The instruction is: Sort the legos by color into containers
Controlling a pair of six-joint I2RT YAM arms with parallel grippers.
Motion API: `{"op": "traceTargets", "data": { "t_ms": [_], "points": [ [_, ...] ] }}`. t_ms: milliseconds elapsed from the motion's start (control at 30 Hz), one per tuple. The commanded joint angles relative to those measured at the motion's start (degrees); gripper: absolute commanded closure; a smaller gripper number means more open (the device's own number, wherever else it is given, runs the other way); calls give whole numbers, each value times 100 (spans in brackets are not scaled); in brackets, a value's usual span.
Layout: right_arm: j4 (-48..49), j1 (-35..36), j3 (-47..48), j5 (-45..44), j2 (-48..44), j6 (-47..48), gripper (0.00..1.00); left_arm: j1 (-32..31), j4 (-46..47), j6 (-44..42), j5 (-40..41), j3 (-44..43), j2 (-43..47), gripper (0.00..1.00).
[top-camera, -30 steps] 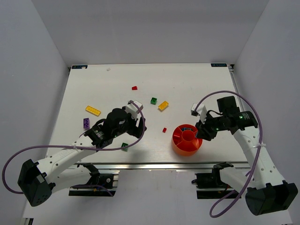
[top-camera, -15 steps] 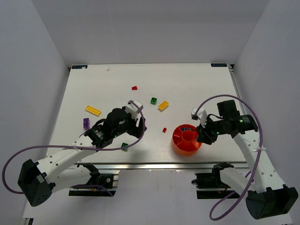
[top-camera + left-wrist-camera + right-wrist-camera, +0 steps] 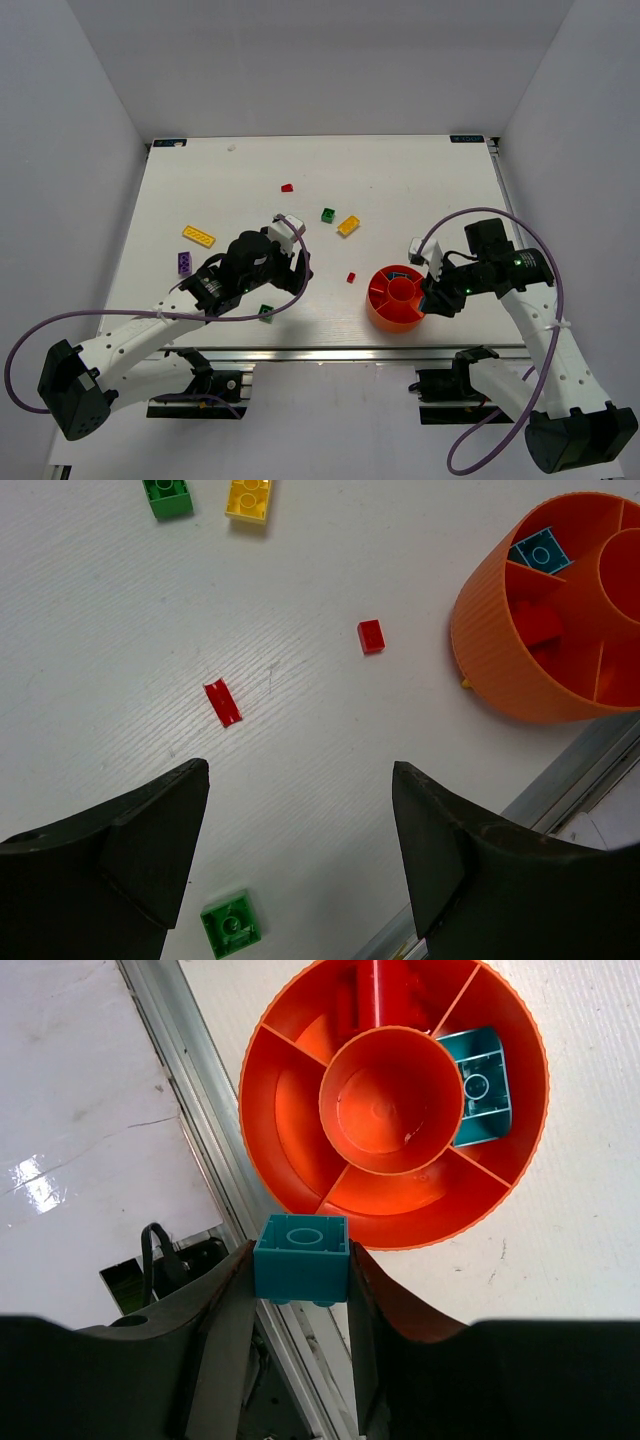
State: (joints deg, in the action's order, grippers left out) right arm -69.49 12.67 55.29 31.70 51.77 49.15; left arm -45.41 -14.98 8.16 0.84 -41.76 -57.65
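Jaws: the right gripper [image 3: 300,1272] is clamped on a cyan brick [image 3: 300,1258], gripped by its two end faces. The left gripper [image 3: 298,810] stands wide apart and empty above the table [image 3: 420,180].

Tray [image 3: 290,1110]: round and orange, with a central cup and wedge compartments. It lies just beside the right gripper, so the right arm is much the nearer one. One wedge holds a cyan plate [image 3: 478,1085], and a neighbouring wedge holds something red.

Key relation: in the right wrist view, the held brick hangs at the tray's near rim. The cyan wedge lies diagonally beyond the central cup, on the far right. The drop probably requires carrying the brick across the cup.

Loose legos lie nearer the left arm: a red plate [image 3: 222,702] and a small red brick [image 3: 370,635] ahead of its jaws, and a green brick [image 3: 231,925] between them.
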Motion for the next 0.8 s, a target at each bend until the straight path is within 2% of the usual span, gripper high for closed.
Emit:
{"op": "traceTargets", "data": {
  "t_ms": [0,767],
  "points": [
    [-152,17,44,169,-70,139,99,-21,-5,-17,-75,-192,113,17],
    [-143,8,-18,108,-123,166,100,-21,-5,-25,-75,-201,96,17]
  ]
}}
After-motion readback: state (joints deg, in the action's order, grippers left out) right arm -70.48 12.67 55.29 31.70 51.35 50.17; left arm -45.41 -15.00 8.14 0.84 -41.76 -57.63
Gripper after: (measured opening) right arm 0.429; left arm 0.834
